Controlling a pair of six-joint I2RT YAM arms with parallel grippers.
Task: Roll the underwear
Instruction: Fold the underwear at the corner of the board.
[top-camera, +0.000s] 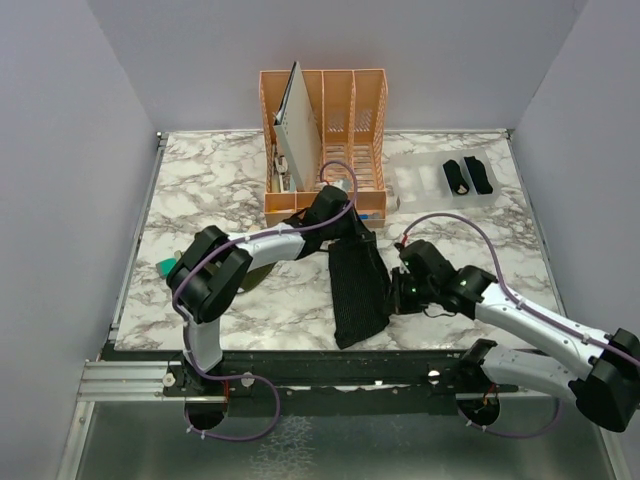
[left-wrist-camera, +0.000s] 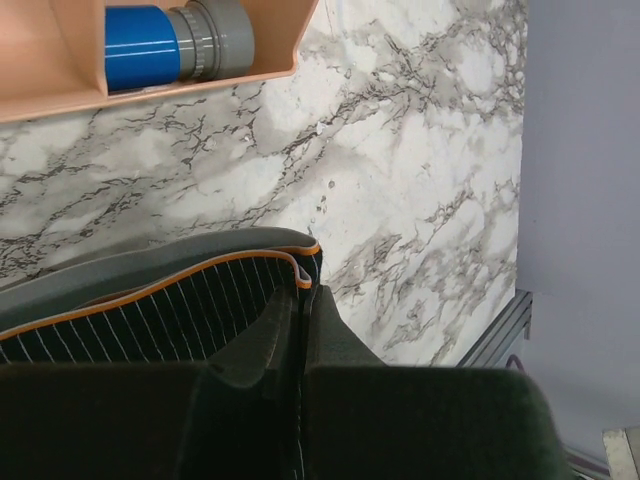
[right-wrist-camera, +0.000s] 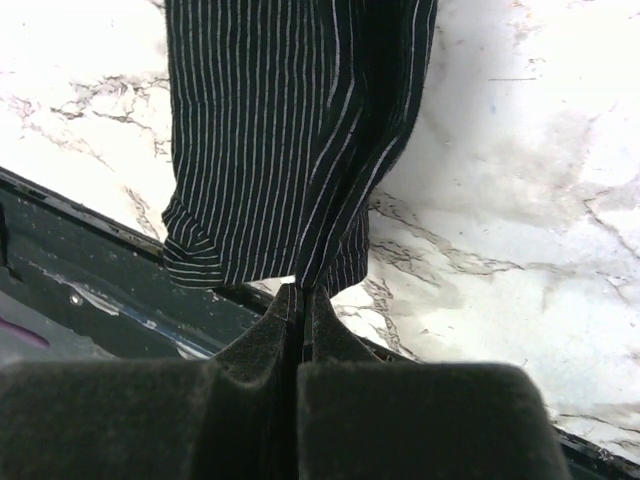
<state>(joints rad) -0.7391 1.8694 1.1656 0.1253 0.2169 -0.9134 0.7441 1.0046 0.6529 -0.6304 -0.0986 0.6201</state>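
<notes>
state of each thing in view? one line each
striped underwear: unrolled, stretched between both claws
left claw: shut on its waistband corner
right claw: shut on its lower edge
left black underwear: rolled
right black underwear: rolled, beside it
board: leaning in the rack

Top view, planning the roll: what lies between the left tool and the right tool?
The striped underwear spans them in the top view, pinched by left tool and right tool.
</notes>
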